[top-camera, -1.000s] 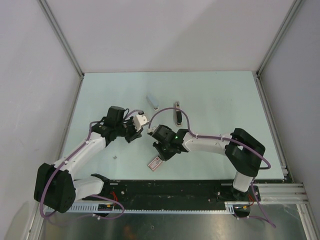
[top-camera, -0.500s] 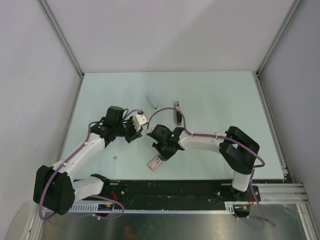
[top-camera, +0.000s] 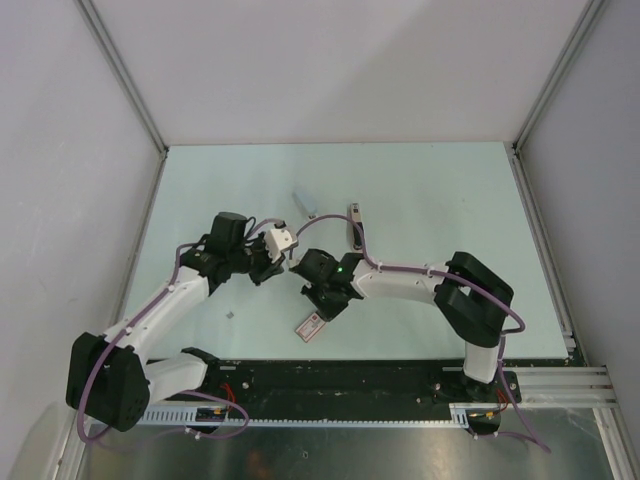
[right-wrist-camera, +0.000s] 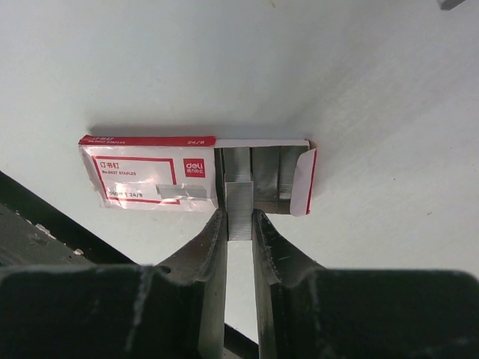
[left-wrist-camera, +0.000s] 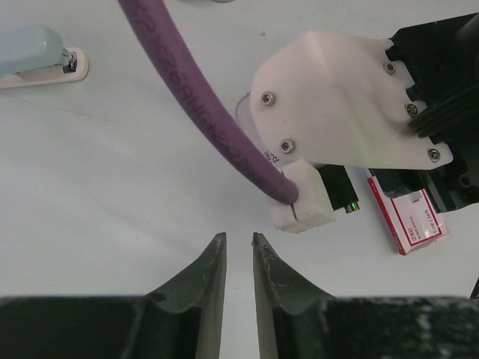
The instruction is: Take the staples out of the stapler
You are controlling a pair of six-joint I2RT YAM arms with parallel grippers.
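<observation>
The stapler is the small light-blue one lying far back on the table, also at the top left of the left wrist view. A red-and-white staple box lies near the front edge, its end flap open with silver staple strips inside. My right gripper hangs right over that open end, shut on a strip of staples. My left gripper hovers over bare table beside the right wrist, its fingers a narrow gap apart with nothing between them.
A thin dark bar lies on the table right of the stapler. The right arm's white wrist plate and purple cable sit close in front of my left fingers. A black rail runs along the near edge.
The right arm's wrist and elbow have shifted slightly left, toward the left gripper. The staple box, stapler and left arm have stayed in place.
</observation>
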